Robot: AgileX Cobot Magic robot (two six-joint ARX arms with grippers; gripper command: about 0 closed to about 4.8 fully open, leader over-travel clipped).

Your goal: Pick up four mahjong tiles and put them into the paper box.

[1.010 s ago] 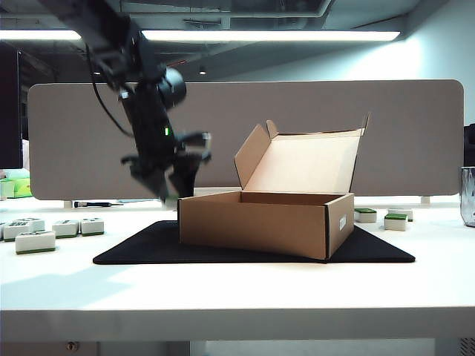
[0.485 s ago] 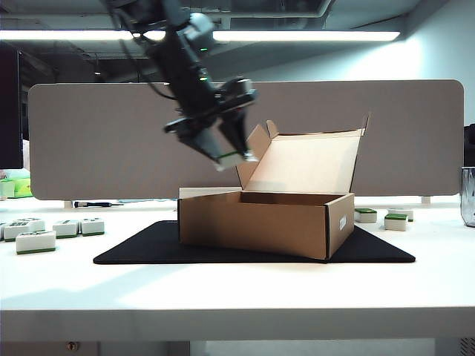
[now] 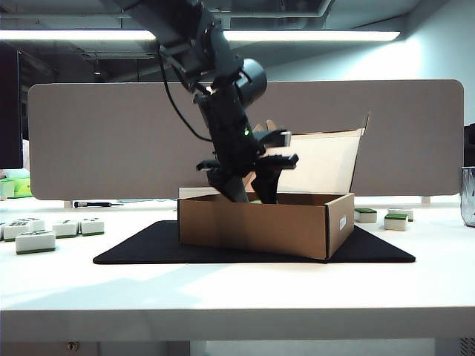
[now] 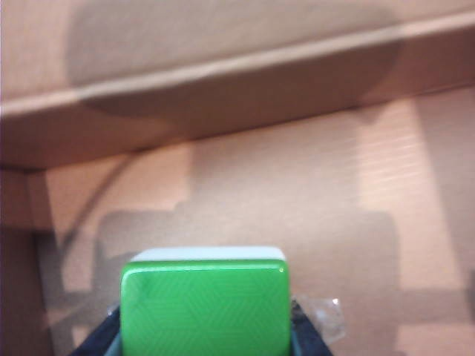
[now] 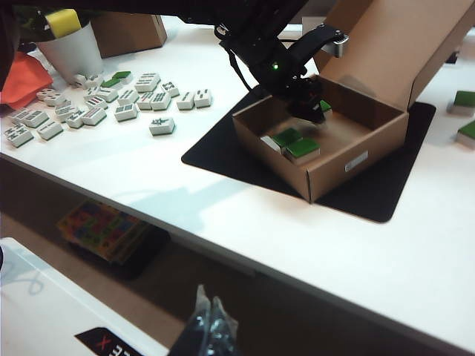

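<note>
My left gripper reaches down into the open paper box, shut on a mahjong tile whose green face is toward the wrist camera. The box floor lies just below the tile. In the right wrist view the left gripper hangs over the box's far part with the green tile in it, and two more green-faced tiles lie inside the box. My right gripper is shut and empty, held off the table's front edge.
The box stands on a black mat with its lid raised behind. Several loose tiles lie left of the mat and a few to its right. A white cup stands behind the left tiles.
The left arm swung right from beside the box's left wall, rose over its rim with the tile and came down inside the box. The right arm stayed still.
</note>
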